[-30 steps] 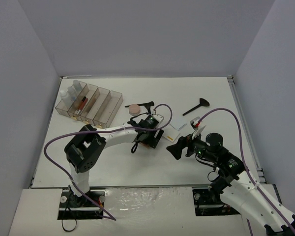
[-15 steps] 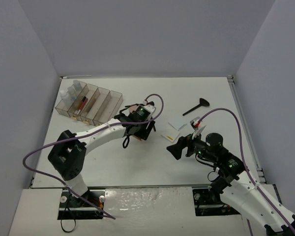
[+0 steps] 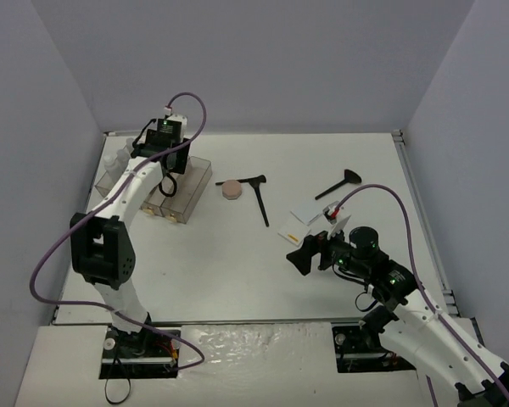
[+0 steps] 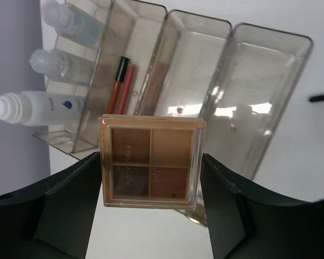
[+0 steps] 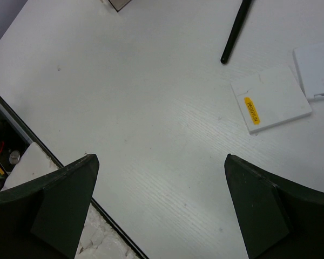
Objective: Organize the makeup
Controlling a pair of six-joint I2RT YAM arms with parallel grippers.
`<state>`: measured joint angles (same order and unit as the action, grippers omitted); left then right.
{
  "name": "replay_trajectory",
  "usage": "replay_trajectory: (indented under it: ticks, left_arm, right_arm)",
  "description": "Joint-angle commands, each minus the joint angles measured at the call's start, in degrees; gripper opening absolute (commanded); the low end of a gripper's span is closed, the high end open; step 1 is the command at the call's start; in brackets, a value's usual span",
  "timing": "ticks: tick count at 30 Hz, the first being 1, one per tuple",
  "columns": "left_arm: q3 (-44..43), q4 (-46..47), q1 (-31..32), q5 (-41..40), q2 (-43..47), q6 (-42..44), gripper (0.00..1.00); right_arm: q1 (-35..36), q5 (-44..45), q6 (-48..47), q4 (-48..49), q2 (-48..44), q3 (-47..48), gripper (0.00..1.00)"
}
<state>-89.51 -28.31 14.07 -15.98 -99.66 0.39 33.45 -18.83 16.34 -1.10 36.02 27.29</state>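
My left gripper [image 3: 164, 163] is shut on the square pink-brown palette [image 4: 152, 162] and holds it above the clear organizer [image 3: 189, 193] at the back left. In the left wrist view [image 4: 151, 159] the palette hangs over the middle compartments. Three clear/white bottles [image 4: 58, 65] fill the leftmost compartment and red pencils [image 4: 121, 83] lie in the one beside it. A round pink compact [image 3: 231, 190], three black brushes [image 3: 260, 200] [image 3: 339, 184] and two white pads [image 3: 295, 225] [image 5: 270, 98] lie on the table. My right gripper [image 3: 302, 253] is open and empty, hovering over bare table [image 5: 161, 159].
The organizer's two right compartments [image 4: 262, 91] hold nothing I can see. The table's front edge [image 5: 70, 172] runs just under the right gripper. Grey walls close in the table on the left, back and right.
My left arm has swung from the middle of the table back and left to over the organizer, carrying the palette. The compact and a brush it covered now show. The right arm barely moved.
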Motion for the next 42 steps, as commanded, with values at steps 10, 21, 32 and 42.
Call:
replay_trajectory:
  ticks: [10,21,32,42]
  left_arm:
    - [-17.1,3.2,-2.2,-13.2,-18.3,10.2,0.42]
    - [-18.5,2.8,-2.3,-11.5,-20.5,9.9,0.74]
    - [-15.3,2.2,-0.1,0.3,-13.6,2.6,0.82]
    - [-7.0,9.3,8.8,24.2,-8.9,-11.3,0.88]
  right_arm:
    - [0.1,0.5,0.4,2.9,0.3,2.1,1.0]
    - [0.1,0.3,0.4,2.8,1.1,2.4,1.0]
    - [0.2,0.6,1.0,2.7,0.2,2.1,1.0]
    - [0.1,0.8,1.0,2.7,1.0,2.1,1.0]
